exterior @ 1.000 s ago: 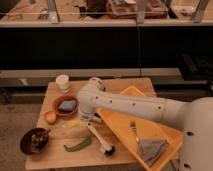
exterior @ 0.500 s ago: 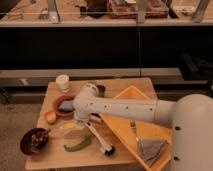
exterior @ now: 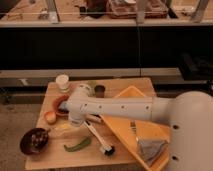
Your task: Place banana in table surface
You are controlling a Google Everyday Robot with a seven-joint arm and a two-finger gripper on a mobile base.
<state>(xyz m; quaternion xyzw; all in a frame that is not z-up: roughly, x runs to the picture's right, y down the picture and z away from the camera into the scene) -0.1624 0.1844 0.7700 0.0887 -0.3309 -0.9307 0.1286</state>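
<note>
The banana (exterior: 65, 129), small and pale yellow, lies on the table surface (exterior: 55, 157) at the front left, between the dark bowl and the white-handled brush. My gripper (exterior: 74, 122) is at the end of the white arm that reaches in from the right. It sits low over the table, right above and clear of the banana's right end. The arm's wrist hides most of the gripper. A curved green vegetable (exterior: 77, 145) lies just in front of the banana. A round orange fruit (exterior: 50, 116) lies to its left rear.
A dark bowl (exterior: 34, 140) stands at the front left and a red bowl (exterior: 61, 104) behind the wrist. A white cup (exterior: 62, 82) and a dark cup (exterior: 100, 90) stand at the back. A white-handled brush (exterior: 99, 139) lies mid-table. A yellow tray (exterior: 131, 95) on the right holds a fork (exterior: 133, 129) and a grey cloth (exterior: 150, 149).
The arm's wrist has swung left toward the table's front left. The banana now shows on the wood just below it.
</note>
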